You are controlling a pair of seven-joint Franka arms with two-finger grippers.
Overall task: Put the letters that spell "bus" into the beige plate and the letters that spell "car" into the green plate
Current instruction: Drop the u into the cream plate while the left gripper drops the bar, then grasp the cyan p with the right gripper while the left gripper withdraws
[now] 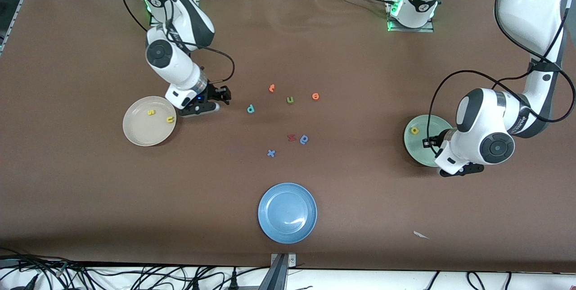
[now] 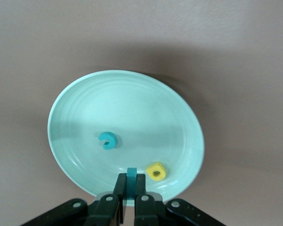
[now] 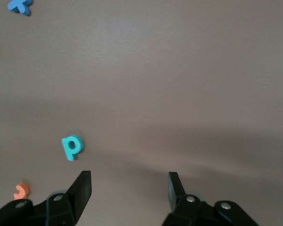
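The beige plate [image 1: 144,131] toward the right arm's end holds a yellow "s" [image 1: 151,112] and a yellow "u" [image 1: 170,119]. My right gripper [image 1: 223,95] [image 3: 129,181] hangs open and empty beside that plate, with bare table under it. The teal "p" [image 1: 250,109] [image 3: 72,147] lies on the table a short way off. Toward the left arm's end, the green plate [image 1: 420,152] [image 2: 132,108] holds a teal "c" [image 2: 107,140] and a yellow "a" [image 1: 415,130] [image 2: 156,171]. My left gripper [image 1: 429,142] [image 2: 130,181] is over this plate's rim, shut on the teal "r" [image 2: 131,175].
Loose letters lie mid-table: two orange ones [image 1: 272,88] [image 1: 315,96], a green "u" [image 1: 290,99], a red one [image 1: 291,137], a darker blue looped one [image 1: 304,139] and a blue "x" [image 1: 271,153]. A blue plate [image 1: 287,212] sits nearer the front camera. A white scrap [image 1: 420,235] lies near the front edge.
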